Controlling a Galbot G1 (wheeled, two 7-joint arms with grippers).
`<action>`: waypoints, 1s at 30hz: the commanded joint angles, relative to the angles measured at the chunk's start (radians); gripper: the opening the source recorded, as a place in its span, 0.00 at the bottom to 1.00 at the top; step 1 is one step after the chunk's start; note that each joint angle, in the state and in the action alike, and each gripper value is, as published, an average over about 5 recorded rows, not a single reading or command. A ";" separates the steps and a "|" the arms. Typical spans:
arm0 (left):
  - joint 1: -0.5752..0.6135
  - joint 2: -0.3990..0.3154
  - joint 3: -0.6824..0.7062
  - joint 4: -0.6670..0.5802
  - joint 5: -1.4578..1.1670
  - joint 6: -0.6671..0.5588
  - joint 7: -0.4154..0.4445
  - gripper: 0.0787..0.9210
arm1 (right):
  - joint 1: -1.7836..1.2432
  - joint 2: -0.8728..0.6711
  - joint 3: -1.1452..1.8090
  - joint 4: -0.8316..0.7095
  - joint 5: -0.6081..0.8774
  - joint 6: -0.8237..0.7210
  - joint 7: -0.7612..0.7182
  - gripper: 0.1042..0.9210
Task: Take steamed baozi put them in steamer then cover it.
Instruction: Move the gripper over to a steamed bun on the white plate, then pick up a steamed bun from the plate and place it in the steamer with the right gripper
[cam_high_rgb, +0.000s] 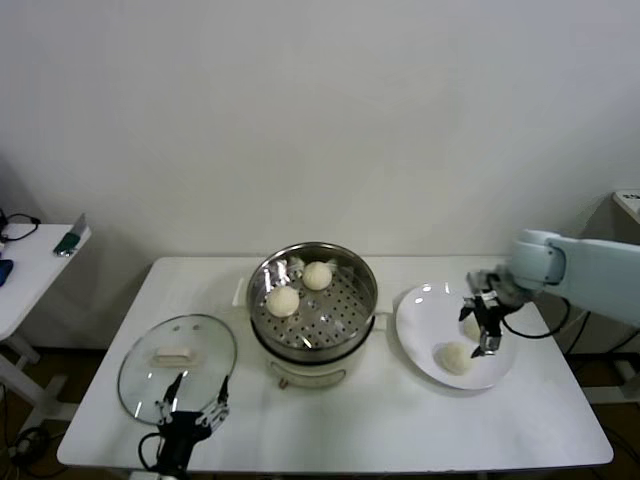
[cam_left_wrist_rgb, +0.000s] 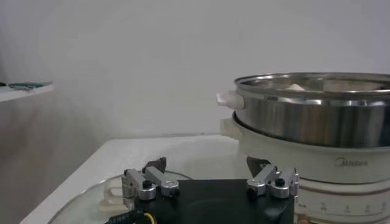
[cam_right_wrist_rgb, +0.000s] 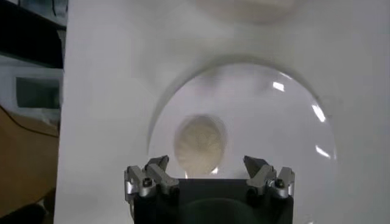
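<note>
The steamer (cam_high_rgb: 312, 300) stands uncovered at the table's middle, with two baozi (cam_high_rgb: 283, 301) (cam_high_rgb: 317, 275) on its perforated tray. On the white plate (cam_high_rgb: 425, 315) to its right lies one baozi (cam_high_rgb: 453, 357), and another (cam_high_rgb: 470, 326) is partly hidden behind my right gripper (cam_high_rgb: 487, 325). That gripper hangs open just above the plate. In the right wrist view a baozi (cam_right_wrist_rgb: 200, 145) lies just ahead of the open right gripper (cam_right_wrist_rgb: 207, 163). The cover (cam_high_rgb: 177, 368) lies flat at the front left. My left gripper (cam_high_rgb: 195, 395) waits open at the cover's near edge, facing the back wall.
A small white side table (cam_high_rgb: 30, 270) with dark items stands off to the left. The white work table (cam_high_rgb: 400, 430) has bare surface in front of the steamer and plate. A wall closes the back.
</note>
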 joint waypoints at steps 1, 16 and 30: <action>0.001 0.000 0.000 0.001 0.001 -0.001 0.000 0.88 | -0.223 -0.025 0.159 -0.034 -0.087 -0.048 0.077 0.88; 0.002 0.001 0.009 0.007 0.013 -0.002 0.000 0.88 | -0.333 0.012 0.262 -0.088 -0.112 -0.061 0.077 0.86; 0.005 0.000 0.008 -0.005 0.024 -0.001 0.001 0.88 | 0.112 0.059 0.067 -0.089 -0.096 0.165 -0.144 0.67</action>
